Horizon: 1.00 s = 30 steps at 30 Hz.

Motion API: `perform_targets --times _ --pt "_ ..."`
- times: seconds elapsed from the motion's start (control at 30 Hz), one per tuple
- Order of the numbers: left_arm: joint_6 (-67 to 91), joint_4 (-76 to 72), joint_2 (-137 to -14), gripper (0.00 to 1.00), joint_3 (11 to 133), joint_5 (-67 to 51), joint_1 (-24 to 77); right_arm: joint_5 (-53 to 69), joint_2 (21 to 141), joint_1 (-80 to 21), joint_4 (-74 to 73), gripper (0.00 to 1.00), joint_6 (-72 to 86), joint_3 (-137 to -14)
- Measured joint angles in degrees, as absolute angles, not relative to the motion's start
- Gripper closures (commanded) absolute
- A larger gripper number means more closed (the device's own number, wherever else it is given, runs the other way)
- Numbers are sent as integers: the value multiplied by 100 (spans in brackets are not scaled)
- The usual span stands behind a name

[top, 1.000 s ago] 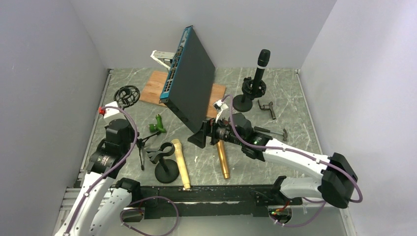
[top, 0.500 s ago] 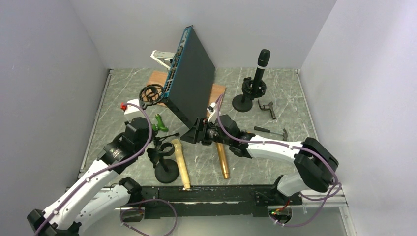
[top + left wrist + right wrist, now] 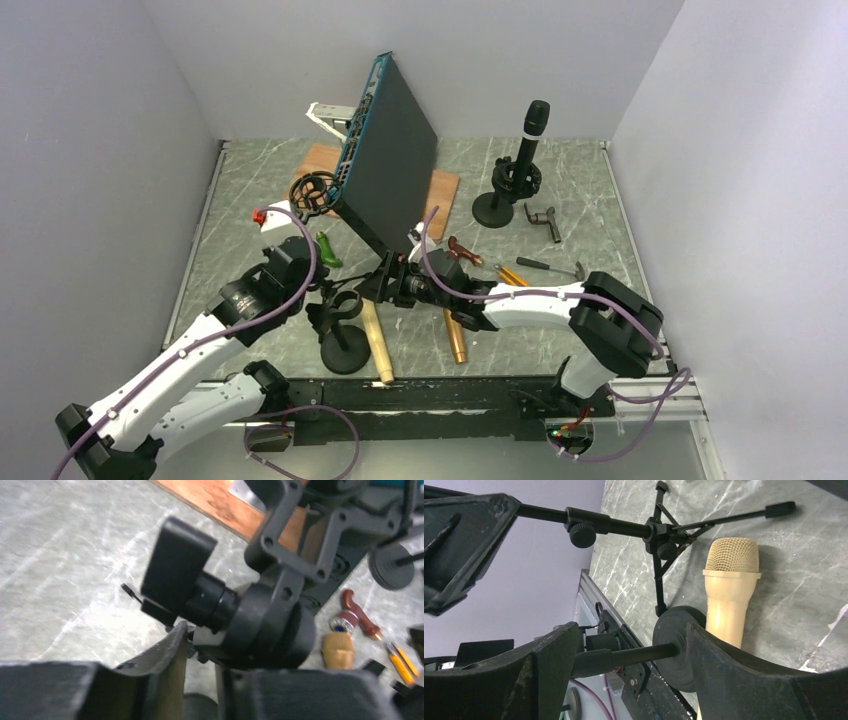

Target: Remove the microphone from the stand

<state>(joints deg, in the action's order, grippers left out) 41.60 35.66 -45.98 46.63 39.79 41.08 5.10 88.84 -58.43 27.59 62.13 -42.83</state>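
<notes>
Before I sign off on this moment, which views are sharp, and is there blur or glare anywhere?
Top external: evenly lit and sharp, no glare on the table. Left wrist: smeared, the black knob and marble behind it soft. Right wrist: crisp on the cream microphone, which throws a shadow to its right; the near fingers are dark.

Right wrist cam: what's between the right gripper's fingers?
The mic stand's post crosses the gap between the open fingers of the right gripper; a cream microphone lies on the table beyond. Shown in the right wrist view.
</notes>
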Motion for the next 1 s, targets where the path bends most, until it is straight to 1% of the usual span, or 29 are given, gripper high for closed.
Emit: perform_targets --times 0.1,0.13,0.17,0.37,0.47,0.6,0.7,0.83,1.0 --pt "4388 3800 -4567 47 4727 3719 4167 366 9019 -5933 2884 19 6272 -4294" --pt "4447 3896 -4539 43 4727 3601 4193 329 9072 -5955 2941 19 6300 -4305" --pt "4482 3994 -4486 41 4727 3483 4222 305 9122 -5966 3006 19 6329 -4316" --pt "4456 4442 -3909 38 4910 3223 4263 209 9389 -5968 3267 20 6414 -4440" --pt "4342 4595 -3634 38 5172 3249 4263 189 9463 -5968 3312 20 6425 -4504" --pt "4021 4718 -3203 33 5522 3439 4263 187 9529 -5968 3356 20 6427 -4582" --pt "3616 4652 -3004 32 5686 3533 4263 189 9570 -5970 3417 20 6410 -4663" --pt "3063 4429 -3138 35 5767 3531 4263 163 9664 -5986 3511 20 6410 -4860" --pt "2679 4088 -3590 37 5690 3494 4254 143 10036 -6045 3774 26 6453 -5181"
